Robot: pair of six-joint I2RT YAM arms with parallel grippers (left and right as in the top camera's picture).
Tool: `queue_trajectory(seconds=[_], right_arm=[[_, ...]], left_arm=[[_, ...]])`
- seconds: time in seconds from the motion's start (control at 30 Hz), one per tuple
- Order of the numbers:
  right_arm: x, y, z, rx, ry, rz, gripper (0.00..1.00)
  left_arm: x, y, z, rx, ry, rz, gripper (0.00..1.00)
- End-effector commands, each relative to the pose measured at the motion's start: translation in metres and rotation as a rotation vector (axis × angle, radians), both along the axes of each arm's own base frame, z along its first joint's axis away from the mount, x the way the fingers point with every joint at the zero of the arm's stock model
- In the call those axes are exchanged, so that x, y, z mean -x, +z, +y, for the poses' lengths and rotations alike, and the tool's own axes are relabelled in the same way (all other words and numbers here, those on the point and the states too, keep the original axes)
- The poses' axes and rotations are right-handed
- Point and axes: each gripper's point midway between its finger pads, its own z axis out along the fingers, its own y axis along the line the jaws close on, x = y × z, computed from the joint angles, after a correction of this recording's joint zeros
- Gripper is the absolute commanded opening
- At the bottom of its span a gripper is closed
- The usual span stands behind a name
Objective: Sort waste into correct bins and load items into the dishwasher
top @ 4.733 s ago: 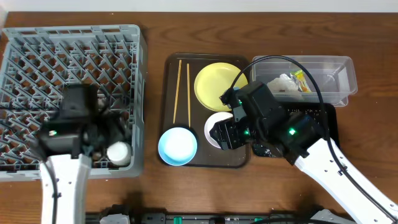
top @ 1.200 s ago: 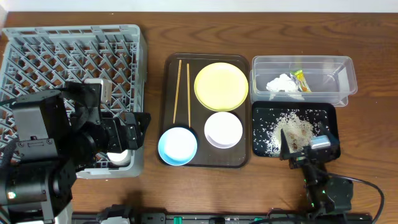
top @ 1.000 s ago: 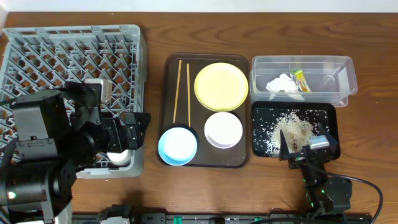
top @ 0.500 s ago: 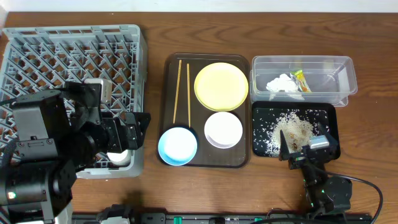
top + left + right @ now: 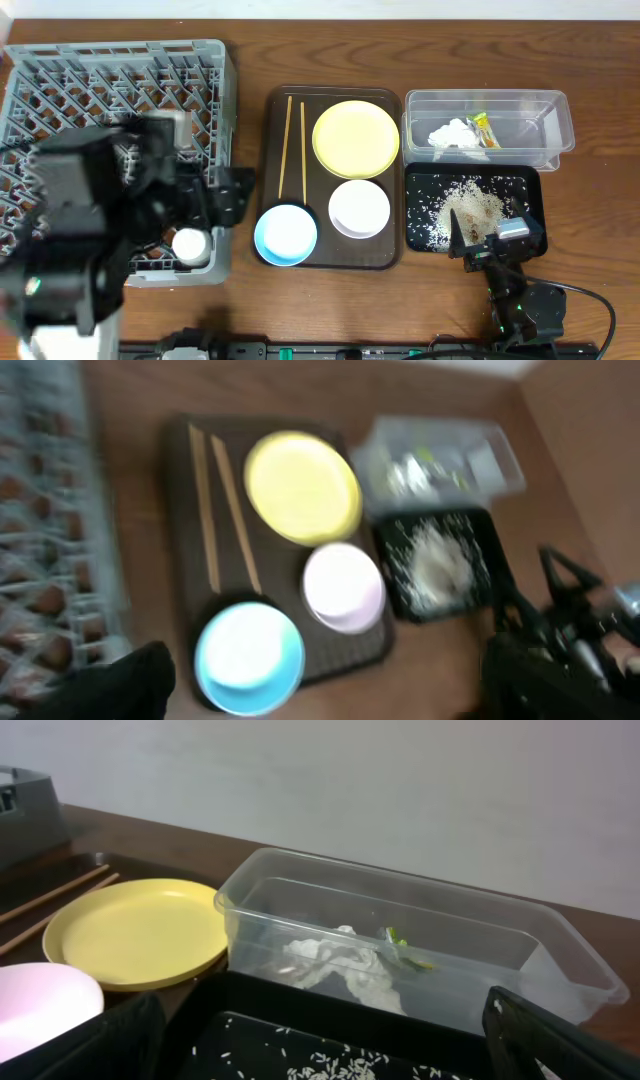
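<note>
The pale yellow plate (image 5: 355, 138), white bowl (image 5: 359, 208), light blue bowl (image 5: 286, 234) and two chopsticks (image 5: 283, 150) lie on the brown serving tray. The tissue (image 5: 452, 135) and snack wrapper (image 5: 484, 129) are in the clear tub (image 5: 530, 125). Rice scraps (image 5: 470, 208) lie in the black tray (image 5: 425, 185). The grey dish rack (image 5: 60, 90) is at the left. My left gripper (image 5: 222, 200) is open and empty at the rack's right edge, high above the blue bowl (image 5: 250, 655). My right gripper (image 5: 320, 1050) is open and empty at the black tray's front edge.
The brown serving tray (image 5: 272, 190) sits between the rack and the bins. A white round cup (image 5: 188, 243) stands in the rack's front right corner. My left arm covers much of the rack. The tub's near wall (image 5: 300, 890) rises behind the black tray.
My left arm is moving and blurred, shifted slightly over the rack since half a second ago. My right arm has stayed at the black tray's front edge since about a second ago.
</note>
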Motion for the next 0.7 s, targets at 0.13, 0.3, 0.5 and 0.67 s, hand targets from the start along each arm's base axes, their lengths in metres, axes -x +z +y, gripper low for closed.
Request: queue_trajectory(seconds=[0.13, 0.3, 0.5, 0.67], right_arm=[[0.0, 0.0, 0.0, -0.011, -0.002, 0.0, 0.99], [0.0, 0.0, 0.0, -0.011, -0.001, 0.001, 0.99], [0.0, 0.0, 0.0, -0.011, -0.001, 0.001, 0.99], [0.0, 0.0, 0.0, -0.011, -0.001, 0.001, 0.99]], left_arm=[[-0.028, -0.062, -0.055, 0.018, -0.147, 0.26, 0.98], [-0.05, -0.11, -0.079, -0.053, -0.156, 0.393, 0.99], [-0.058, -0.187, -0.089, -0.395, -0.125, 0.496, 0.88], [-0.07, -0.227, -0.087, -0.567, -0.035, 0.517, 0.82]])
